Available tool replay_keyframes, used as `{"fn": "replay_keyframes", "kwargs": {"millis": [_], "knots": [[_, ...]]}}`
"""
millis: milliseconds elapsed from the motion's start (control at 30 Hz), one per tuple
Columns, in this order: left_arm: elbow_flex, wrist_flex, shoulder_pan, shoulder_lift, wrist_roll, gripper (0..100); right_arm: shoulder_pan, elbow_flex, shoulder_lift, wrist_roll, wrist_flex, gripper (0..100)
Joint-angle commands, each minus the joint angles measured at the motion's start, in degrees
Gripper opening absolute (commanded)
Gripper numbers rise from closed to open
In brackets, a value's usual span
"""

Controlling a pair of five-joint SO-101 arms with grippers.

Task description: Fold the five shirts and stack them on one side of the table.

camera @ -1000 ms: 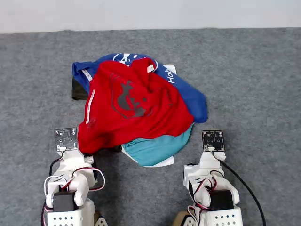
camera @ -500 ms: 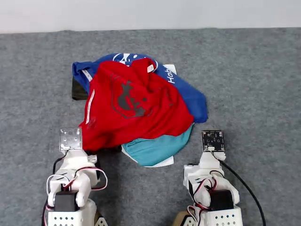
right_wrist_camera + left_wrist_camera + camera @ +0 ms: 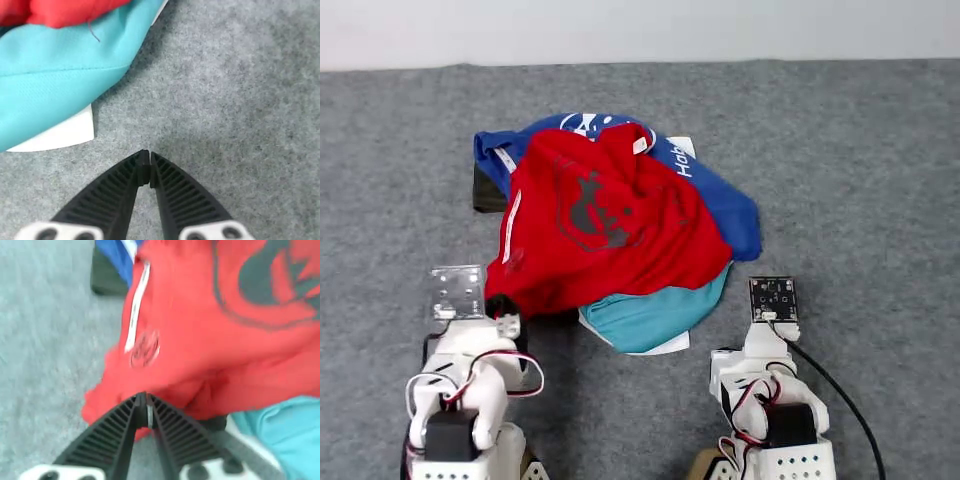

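Left pincer point(image 3: 144, 401) over red shirt point(image 3: 200, 345) edge

The left pincer point(image 3: 144, 401) and right pincer point(image 3: 144, 159) each have two black ribbed fingers point(image 3: 170, 182) tapering to a tip, set in white mounts point(image 3: 210, 231) with dark screw holes. Behind them the left arm point(image 3: 460, 385) and right arm point(image 3: 765, 395) are white shells around black motors point(image 3: 790, 425), looped with red, black and white wires point(image 3: 525, 370). A pale board point(image 3: 458, 292) sits over the left pincer, a black board point(image 3: 774, 296) over the right.
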Motion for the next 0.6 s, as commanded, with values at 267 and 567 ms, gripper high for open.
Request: {"fn": "replay_keyframes", "kwargs": {"millis": [267, 567], "knots": [[-10.9, 6.3, -6.2, -0.1, -14.6, 1, 0.0, 0.8, -0.5, -0.6, 0.3, 0.9], [-18.9, 8.8, -12.8, 0.0, -21.5, 1, 0.0, 0.8, -0.5, -0.6, 0.3, 0.9]]}}
